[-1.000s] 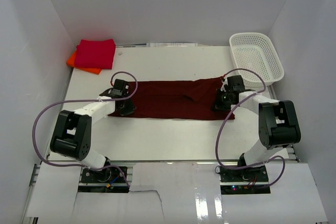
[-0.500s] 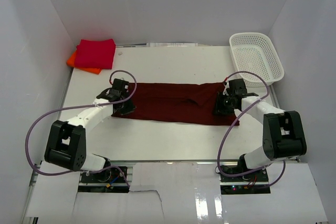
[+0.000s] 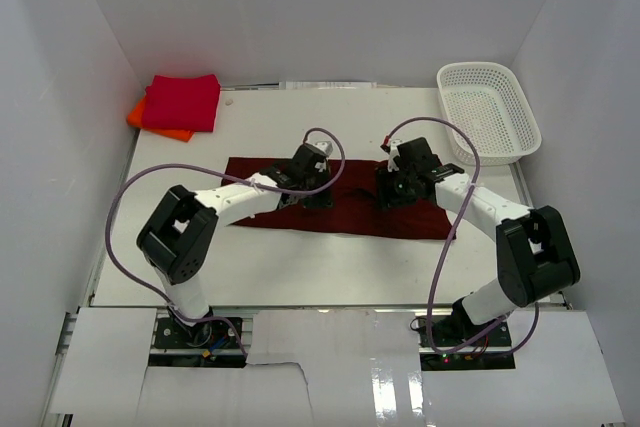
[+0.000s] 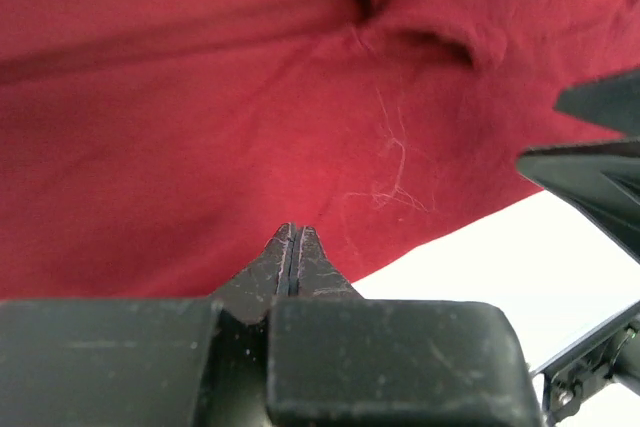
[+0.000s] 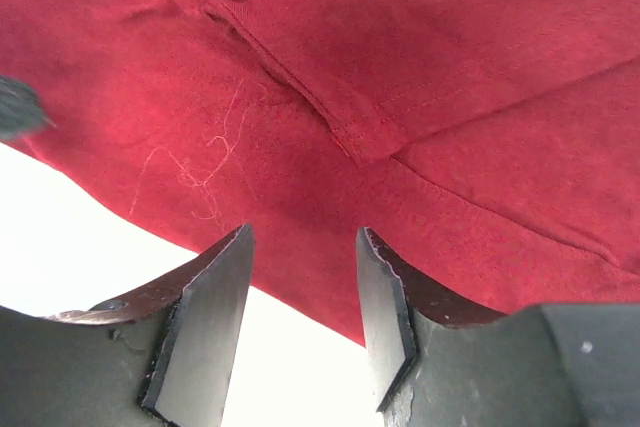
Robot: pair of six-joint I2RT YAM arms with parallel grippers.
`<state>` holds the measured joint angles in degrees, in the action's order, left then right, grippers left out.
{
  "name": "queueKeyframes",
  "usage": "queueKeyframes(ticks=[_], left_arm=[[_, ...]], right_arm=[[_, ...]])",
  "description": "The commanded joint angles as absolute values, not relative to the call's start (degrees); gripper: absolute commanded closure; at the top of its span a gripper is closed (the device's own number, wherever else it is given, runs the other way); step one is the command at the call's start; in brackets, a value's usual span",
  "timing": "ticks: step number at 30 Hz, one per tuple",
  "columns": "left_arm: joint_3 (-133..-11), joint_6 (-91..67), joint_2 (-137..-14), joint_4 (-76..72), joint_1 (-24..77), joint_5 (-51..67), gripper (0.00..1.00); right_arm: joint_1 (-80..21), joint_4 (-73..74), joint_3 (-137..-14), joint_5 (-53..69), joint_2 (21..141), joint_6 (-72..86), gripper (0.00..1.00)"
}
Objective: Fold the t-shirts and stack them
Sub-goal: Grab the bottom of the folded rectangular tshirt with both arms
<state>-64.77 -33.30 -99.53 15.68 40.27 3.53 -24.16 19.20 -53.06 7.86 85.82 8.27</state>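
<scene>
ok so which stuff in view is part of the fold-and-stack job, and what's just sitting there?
Job:
- maroon t-shirt, spread out, centre
- crimson t-shirt, folded, far left corner
- orange t-shirt, under the crimson one

Just lying about:
- white mesh basket, far right corner

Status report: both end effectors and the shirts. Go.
Left end effector shut, at maroon shirt. Right end effector open over its edge. Red shirt folded atop orange one, far left. Basket far right, clear of work.
</scene>
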Motion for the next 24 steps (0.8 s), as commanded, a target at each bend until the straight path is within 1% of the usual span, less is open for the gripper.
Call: queueKeyframes(ticks=[1, 3, 8, 17, 24], left_arm=[[-66.6, -33.9, -100.7, 11.0, 41.4, 7.3, 1.0], [-66.9, -34.5, -102.3, 9.5, 42.0, 9.3, 1.0], [-67.6, -35.0, -105.0, 9.1, 44.6, 8.7, 1.0], [-65.7, -36.0, -104.6, 8.8, 45.1, 8.5, 1.0], [-63.8, -37.2, -104.6, 8.6, 45.5, 9.1, 1.0]], right_arm=[[-25.4, 18.1, -56.1, 5.5, 87.8, 6.3, 0.48], [-25.9, 18.0, -56.7, 4.5, 89.2, 5.8, 0.48], [-27.1, 17.2, -58.6, 1.7, 92.3, 4.4, 0.48], [-27.5, 15.3, -60.2, -4.0, 95.4, 4.2, 0.48], [-27.5, 13.6, -60.5, -5.6, 97.9, 4.4, 0.5]])
